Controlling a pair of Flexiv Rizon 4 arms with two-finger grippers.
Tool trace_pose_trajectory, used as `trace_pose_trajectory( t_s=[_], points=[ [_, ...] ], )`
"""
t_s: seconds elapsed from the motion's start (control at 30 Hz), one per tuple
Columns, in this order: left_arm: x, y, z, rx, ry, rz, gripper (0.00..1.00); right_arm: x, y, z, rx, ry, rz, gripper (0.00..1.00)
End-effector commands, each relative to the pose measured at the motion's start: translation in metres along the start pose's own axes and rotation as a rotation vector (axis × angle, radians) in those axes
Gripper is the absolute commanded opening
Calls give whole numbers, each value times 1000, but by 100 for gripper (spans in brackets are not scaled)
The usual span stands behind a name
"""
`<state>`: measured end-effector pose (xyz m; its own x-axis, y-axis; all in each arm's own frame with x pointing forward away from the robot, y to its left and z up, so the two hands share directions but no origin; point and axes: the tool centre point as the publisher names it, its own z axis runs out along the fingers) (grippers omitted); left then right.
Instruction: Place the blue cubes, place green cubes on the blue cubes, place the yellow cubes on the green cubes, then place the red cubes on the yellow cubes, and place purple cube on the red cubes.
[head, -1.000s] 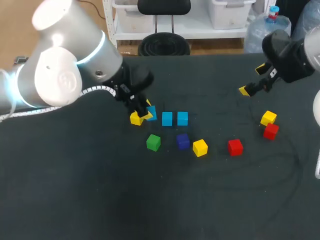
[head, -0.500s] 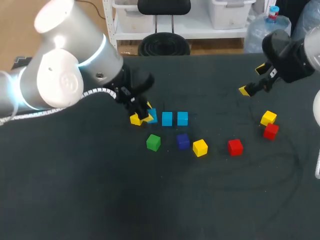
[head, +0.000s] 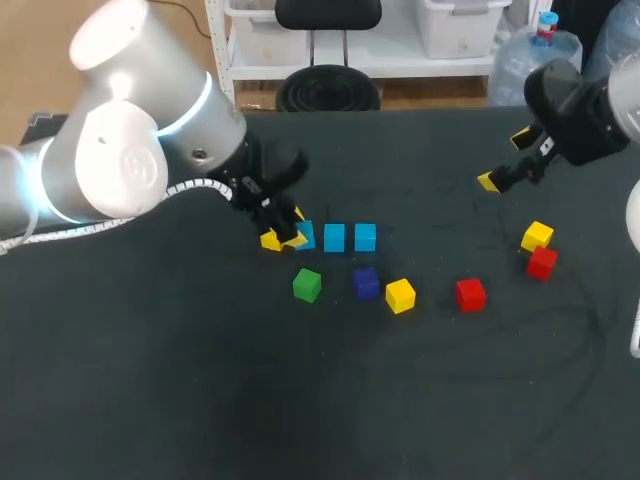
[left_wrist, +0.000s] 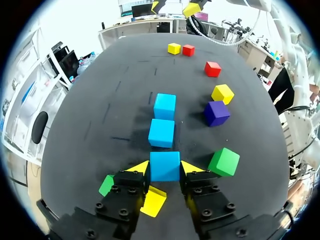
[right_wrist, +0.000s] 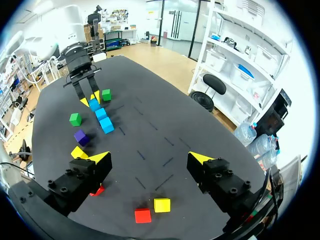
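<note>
My left gripper is shut on a blue cube, its yellow tips against two opposite sides. That cube sits low at the end of a row with two more blue cubes. Nearer me lie a green cube, a purple cube and a yellow cube. A red cube lies further right. My right gripper hangs open and empty above the table's right side.
A yellow cube and a red cube touch at the far right, below my right gripper. Beside my left gripper's finger lies a second green cube, and a yellow cube shows under its body.
My left gripper has shifted slightly with the blue cube held in it, bringing it a little lower beside the row. The right arm has not moved.
</note>
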<state>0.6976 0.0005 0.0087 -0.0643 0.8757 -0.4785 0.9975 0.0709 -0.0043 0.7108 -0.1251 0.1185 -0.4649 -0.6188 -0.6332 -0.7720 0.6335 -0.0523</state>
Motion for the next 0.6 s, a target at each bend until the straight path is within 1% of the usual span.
trace_pose_trajectory(
  t_s=[0.03, 0.6],
  points=[
    [2, 3, 1, 8, -4, 1, 0, 0, 1, 0, 5, 1, 1, 100],
    [5, 5, 5, 24, -4, 4, 0, 0, 1, 0, 5, 1, 1, 100]
  ],
)
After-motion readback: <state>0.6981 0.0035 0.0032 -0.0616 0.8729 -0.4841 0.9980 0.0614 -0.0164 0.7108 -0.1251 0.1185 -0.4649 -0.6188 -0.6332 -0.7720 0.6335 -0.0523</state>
